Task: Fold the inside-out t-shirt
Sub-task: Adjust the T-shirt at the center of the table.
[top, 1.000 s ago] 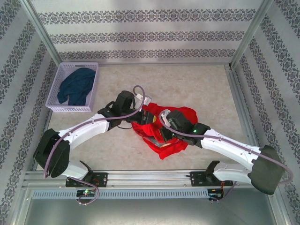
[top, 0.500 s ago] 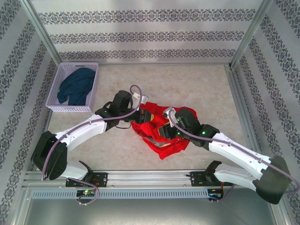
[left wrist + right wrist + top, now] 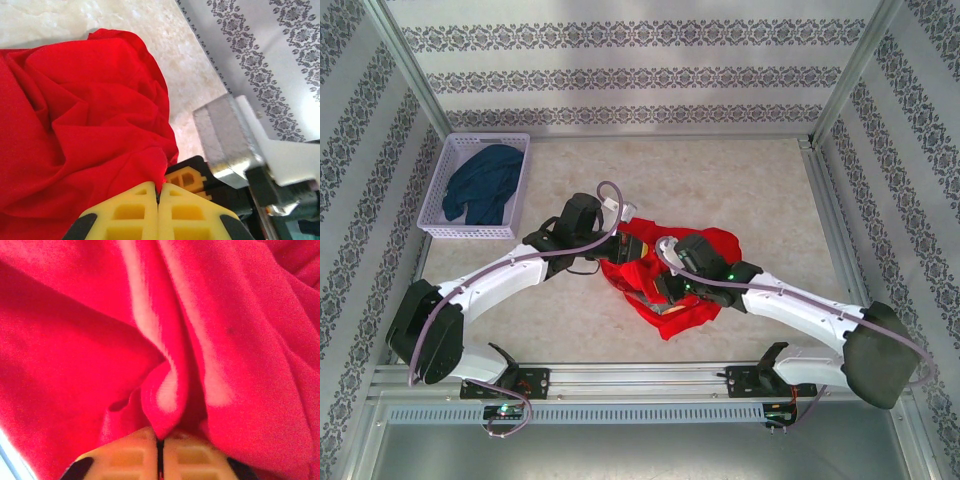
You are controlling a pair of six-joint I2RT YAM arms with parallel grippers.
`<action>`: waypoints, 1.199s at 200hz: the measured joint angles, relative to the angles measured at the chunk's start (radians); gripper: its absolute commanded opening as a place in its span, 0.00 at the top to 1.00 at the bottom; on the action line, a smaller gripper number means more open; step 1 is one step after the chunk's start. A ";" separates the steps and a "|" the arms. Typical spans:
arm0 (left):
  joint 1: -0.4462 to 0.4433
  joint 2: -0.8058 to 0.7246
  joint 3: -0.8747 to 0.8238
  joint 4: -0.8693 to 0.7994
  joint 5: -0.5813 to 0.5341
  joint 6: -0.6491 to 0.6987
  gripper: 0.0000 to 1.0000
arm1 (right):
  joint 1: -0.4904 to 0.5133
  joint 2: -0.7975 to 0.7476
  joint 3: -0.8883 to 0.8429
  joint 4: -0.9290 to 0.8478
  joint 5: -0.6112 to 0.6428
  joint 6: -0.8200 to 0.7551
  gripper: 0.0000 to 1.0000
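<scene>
Counter (image 3: 740, 180): pale marbled surface, pattern-striped walls (image 3: 620, 75) on three sides. Red t-shirt (image 3: 685, 318) crumpled mid-counter between both arms. Left fingers (image 3: 132, 212) closed, pinching its edge; right fingers (image 3: 130, 455) closed on a fold. White basket (image 3: 438, 195) far left

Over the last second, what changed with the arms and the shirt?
The right claw swung out to the right, then came back and is pinched shut on a fold of the red shirt. The left claw stayed clamped on the shirt's edge; the basket didn't move.

A robot test cell: aluminium frame (image 3: 640, 377), wallpaper-printed panels (image 3: 620, 80), marbled tabletop (image 3: 740, 180).
</scene>
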 measured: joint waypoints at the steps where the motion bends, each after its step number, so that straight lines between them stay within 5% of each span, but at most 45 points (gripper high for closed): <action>1: 0.000 0.000 0.000 0.000 -0.001 0.000 1.00 | 0.000 -0.002 0.000 -0.001 -0.001 -0.002 0.99; 50: 0.025 -0.022 -0.002 -0.027 -0.077 -0.006 1.00 | -0.015 -0.158 0.000 -0.040 -0.003 -0.007 1.00; 109: 0.129 -0.072 -0.069 -0.024 -0.098 -0.092 1.00 | -0.160 -0.352 0.058 -0.092 -0.087 -0.047 1.00; 135: 0.193 -0.098 -0.132 0.076 0.013 -0.167 1.00 | -0.215 -0.402 0.045 -0.080 -0.132 -0.051 1.00; 165: 0.161 -0.098 -0.161 0.212 0.173 -0.244 1.00 | -0.217 -0.366 -0.014 -0.037 -0.171 -0.050 1.00; 180: 0.135 -0.107 -0.150 0.167 0.175 -0.211 0.94 | -0.217 -0.363 -0.053 -0.012 -0.180 -0.047 1.00; 192: 0.122 -0.114 -0.129 0.090 0.135 -0.170 0.79 | -0.217 -0.369 -0.072 0.006 -0.187 -0.047 1.00; 211: 0.121 -0.113 -0.092 -0.041 0.005 -0.107 0.57 | -0.217 -0.386 -0.082 0.039 -0.203 -0.047 1.00; 240: 0.119 -0.108 -0.071 -0.212 -0.238 -0.039 0.39 | -0.217 -0.446 -0.129 0.105 -0.242 -0.047 1.00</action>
